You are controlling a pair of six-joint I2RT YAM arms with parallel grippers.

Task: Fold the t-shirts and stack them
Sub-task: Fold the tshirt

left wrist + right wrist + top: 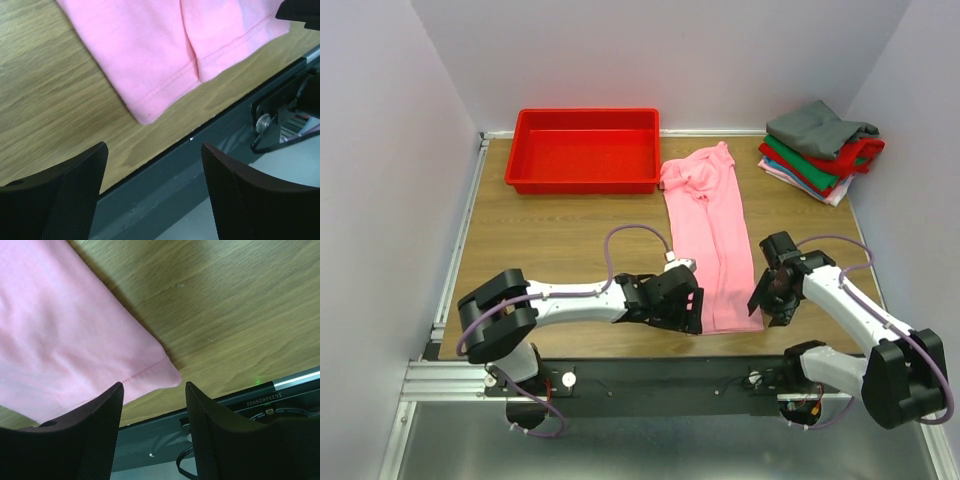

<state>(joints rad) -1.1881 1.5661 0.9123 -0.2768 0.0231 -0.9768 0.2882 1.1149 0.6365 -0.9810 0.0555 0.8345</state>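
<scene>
**Pink t-shirt (pixel 710 235) in a long lengthwise fold, flat on the bench (pixel 550 230); both hands set at its near end.**

The shirt is laid as a narrow strip from just inside the bench's front edge toward the back, its collar end bunched beside the red tray (pixel 585 150). The folded stack (pixel 820 150) is well apart, at the far right corner. The cloth is judged light, limp and layered. It is best pinched at the near-left hem corner (pixel 145 116) and the near-right hem corner (pixel 170 376), with all layers taken together, or the fold may slide open. The left hand (pixel 685 308) is held low just beside its corner, fingers spread wide, nothing gripped. The right hand (pixel 765 298) is set by its corner, fingers parted more narrowly, likewise empty.
</scene>
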